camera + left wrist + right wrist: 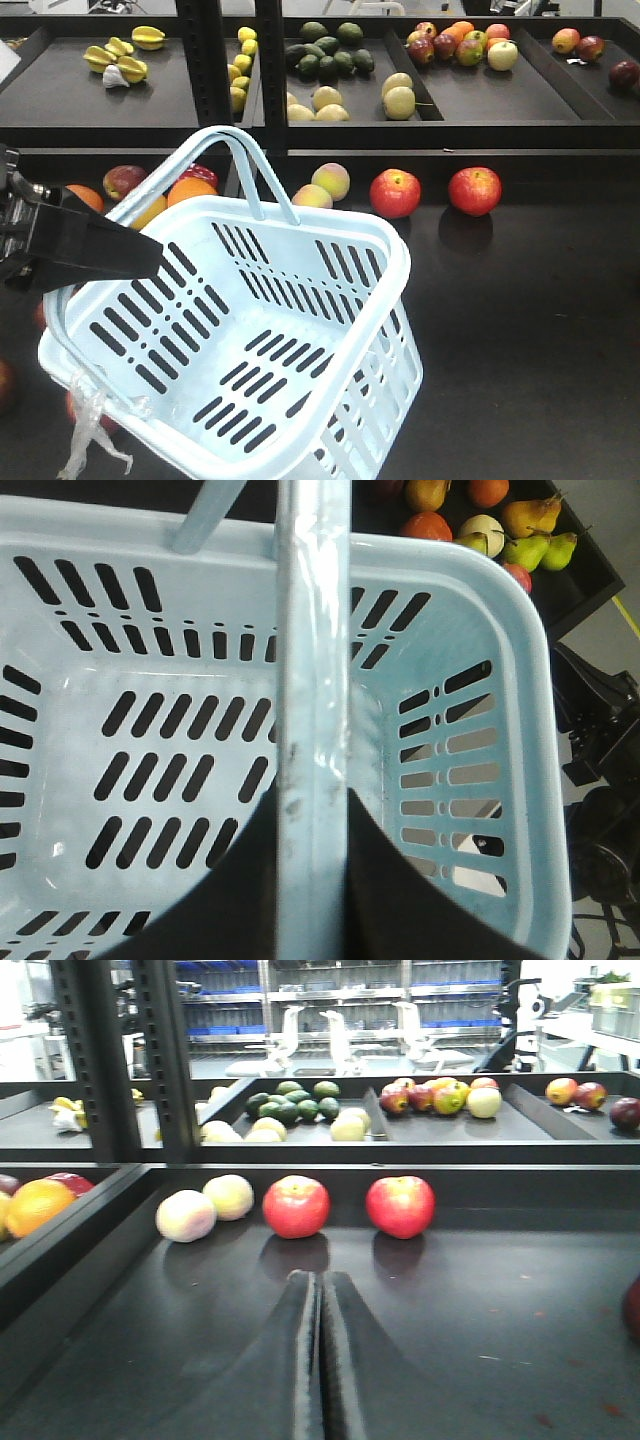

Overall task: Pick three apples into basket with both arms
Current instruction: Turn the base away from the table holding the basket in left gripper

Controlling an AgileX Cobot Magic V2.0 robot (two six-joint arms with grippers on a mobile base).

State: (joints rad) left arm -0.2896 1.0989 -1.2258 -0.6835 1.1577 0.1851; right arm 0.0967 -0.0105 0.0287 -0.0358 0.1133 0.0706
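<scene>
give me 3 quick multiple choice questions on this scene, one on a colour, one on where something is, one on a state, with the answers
1. What colour is the basket?
A. green
B. pale blue
C. red

2. Where do the two red apples lie?
A. in the basket
B. on the floor
C. on the dark lower shelf

3. How does the right gripper stand?
A. fingers closed together, holding nothing
B. wide open
C. clamped on an apple

Answers:
1 B, its slotted walls are pale blue.
2 C, both sit on the shelf near its back ledge, and the basket is empty.
3 A, the right wrist view shows the fingers side by side with nothing between them.
</scene>
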